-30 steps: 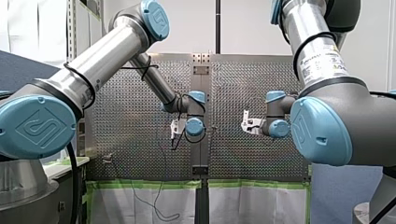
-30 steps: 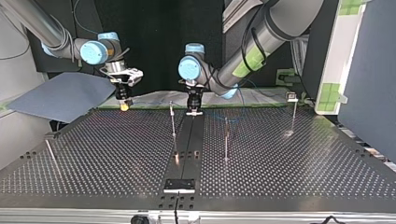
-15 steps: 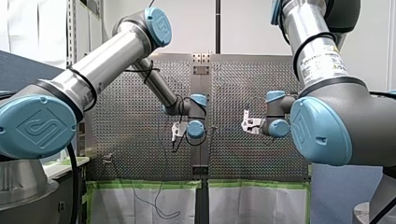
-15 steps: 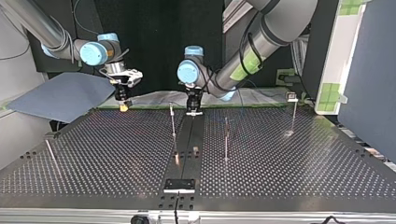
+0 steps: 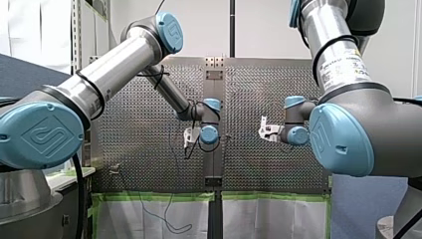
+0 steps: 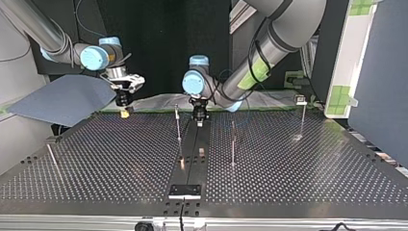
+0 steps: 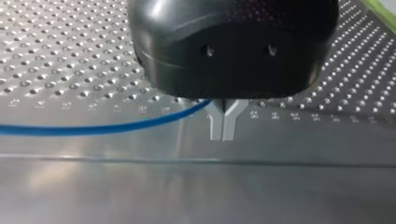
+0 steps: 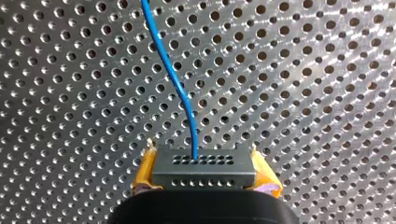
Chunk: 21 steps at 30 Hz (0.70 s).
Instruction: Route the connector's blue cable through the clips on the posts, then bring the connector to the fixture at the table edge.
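Right gripper [image 8: 204,168]: yellow pads [image 8: 142,172] clamped on connector [image 8: 204,176]. Blue cable [image 8: 180,88] exits connector, runs ahead of gripper over perforated table [image 8: 303,70]. Left gripper [image 7: 223,127]: metal fingers together near table; cable passes finger roots, grip on it unclear.

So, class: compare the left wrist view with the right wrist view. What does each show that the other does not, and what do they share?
Only the left wrist view: my left gripper with its metal fingers closed together, the blue cable running up to them, above a smooth strip without holes.
Only the right wrist view: the connector, a dark block with rows of holes, clamped by my right gripper between its yellow pads.
Both: the blue cable and the perforated table.
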Available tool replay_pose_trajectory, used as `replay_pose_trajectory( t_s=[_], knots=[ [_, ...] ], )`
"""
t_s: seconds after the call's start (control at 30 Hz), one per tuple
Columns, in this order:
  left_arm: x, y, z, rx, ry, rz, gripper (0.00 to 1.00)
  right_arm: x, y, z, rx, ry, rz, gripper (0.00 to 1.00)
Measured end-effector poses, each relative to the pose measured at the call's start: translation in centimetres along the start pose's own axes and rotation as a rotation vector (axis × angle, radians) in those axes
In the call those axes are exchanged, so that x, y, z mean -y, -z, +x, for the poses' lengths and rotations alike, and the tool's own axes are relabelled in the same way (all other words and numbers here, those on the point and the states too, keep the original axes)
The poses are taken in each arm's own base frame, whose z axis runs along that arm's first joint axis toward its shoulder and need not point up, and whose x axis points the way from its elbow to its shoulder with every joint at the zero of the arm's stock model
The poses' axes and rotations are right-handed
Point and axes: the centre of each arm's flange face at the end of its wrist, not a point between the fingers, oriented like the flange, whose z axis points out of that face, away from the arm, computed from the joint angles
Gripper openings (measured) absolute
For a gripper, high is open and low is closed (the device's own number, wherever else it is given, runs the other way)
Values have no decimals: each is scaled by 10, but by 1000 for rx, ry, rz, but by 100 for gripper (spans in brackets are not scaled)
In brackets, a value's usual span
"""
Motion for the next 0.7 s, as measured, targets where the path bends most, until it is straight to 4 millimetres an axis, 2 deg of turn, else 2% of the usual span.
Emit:
replay_pose_trajectory(
  t_s=[0.2, 0.4, 0.7],
  knots=[
    [-3, -7, -7, 11, 7, -7, 0, -5, -5, 2, -5, -3, -5, 16],
    [-6, -14, -11, 19, 10, -7, 0, -8, -11, -10, 11, -3, -7, 16],
    [-5, -24, -8, 7, 1, -3, 0, -6, -26, -13, 9, -3, 8, 16]
  ],
)
